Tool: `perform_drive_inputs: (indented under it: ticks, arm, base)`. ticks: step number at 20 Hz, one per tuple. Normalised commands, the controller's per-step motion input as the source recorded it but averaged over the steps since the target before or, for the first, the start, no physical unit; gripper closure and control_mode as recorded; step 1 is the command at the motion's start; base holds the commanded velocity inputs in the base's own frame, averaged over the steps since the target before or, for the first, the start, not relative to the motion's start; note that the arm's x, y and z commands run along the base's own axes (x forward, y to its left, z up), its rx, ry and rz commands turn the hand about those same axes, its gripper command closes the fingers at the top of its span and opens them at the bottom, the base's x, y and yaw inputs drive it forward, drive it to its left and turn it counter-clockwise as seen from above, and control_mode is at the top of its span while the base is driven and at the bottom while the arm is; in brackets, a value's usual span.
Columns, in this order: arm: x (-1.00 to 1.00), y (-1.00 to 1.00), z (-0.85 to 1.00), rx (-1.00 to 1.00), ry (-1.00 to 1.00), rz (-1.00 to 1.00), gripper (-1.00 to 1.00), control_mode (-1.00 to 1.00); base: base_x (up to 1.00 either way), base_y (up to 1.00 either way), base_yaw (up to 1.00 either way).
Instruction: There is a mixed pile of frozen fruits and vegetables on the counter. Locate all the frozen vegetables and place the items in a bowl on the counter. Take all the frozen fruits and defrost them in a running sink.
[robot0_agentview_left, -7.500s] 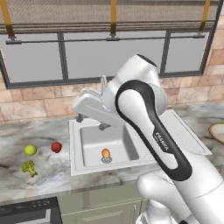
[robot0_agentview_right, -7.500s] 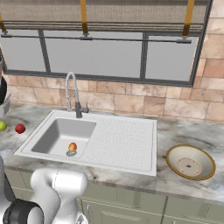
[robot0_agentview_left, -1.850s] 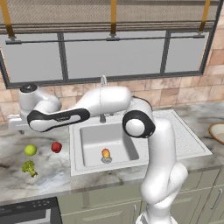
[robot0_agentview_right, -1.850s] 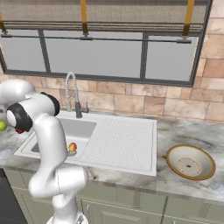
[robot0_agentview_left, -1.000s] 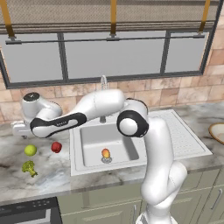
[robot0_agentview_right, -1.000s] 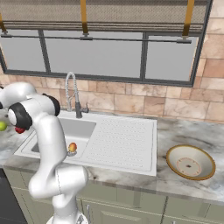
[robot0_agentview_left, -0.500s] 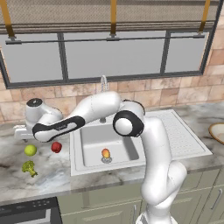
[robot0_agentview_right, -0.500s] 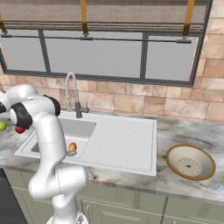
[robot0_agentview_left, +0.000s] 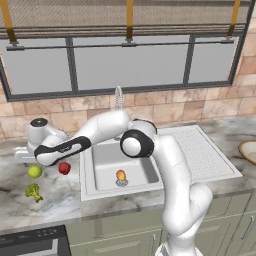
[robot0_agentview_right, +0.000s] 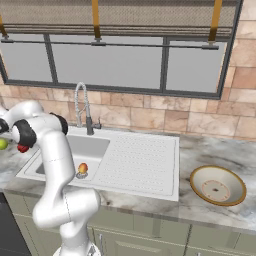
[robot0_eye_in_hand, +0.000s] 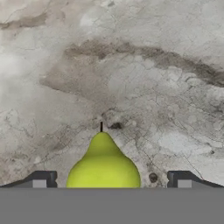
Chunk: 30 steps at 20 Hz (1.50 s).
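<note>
Yellow-green pear (robot0_eye_in_hand: 103, 162) between spread tool (robot0_eye_in_hand: 109, 179) tips | left base: broccoli (robot0_agentview_left: 33, 191) nearby

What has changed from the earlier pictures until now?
The arm swung from over the sink to the left and came down over the pear on the counter; the open gripper now straddles it, not yet gripping. The pear, the red piece, the broccoli, the fruit in the sink and the bowl stayed in place.
</note>
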Motion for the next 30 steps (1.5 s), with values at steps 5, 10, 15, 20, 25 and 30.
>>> perform_drive_inputs:
  ticks: [5,10,15,20,25,30]
  arm:
    - [0.00,0.07,-0.08,0.00,0.03,0.00,-1.00,-1.00]
    - [0.00,0.06,-0.07,0.00,0.02,0.00,-1.00,-1.00]
    - [0.00,0.00,-0.10,0.00,0.02,-0.01,-1.00,-1.00]
    - [0.00,0.00,-0.09,0.00,0.01,-0.02,-1.00,-1.00]
    - [-0.01,0.00,-0.08,0.00,0.01,-0.02,-1.00,-1.00]
    - [-0.06,0.01,-0.08,0.00,0.00,-0.03,-1.00,-1.00]
  base:
    - [0.00,0.00,0.00]
    - [0.00,0.00,0.00]
    - [0.00,0.00,0.00]
    - [0.00,0.00,0.00]
    - [0.00,0.00,0.00]
    - [0.00,0.00,0.00]
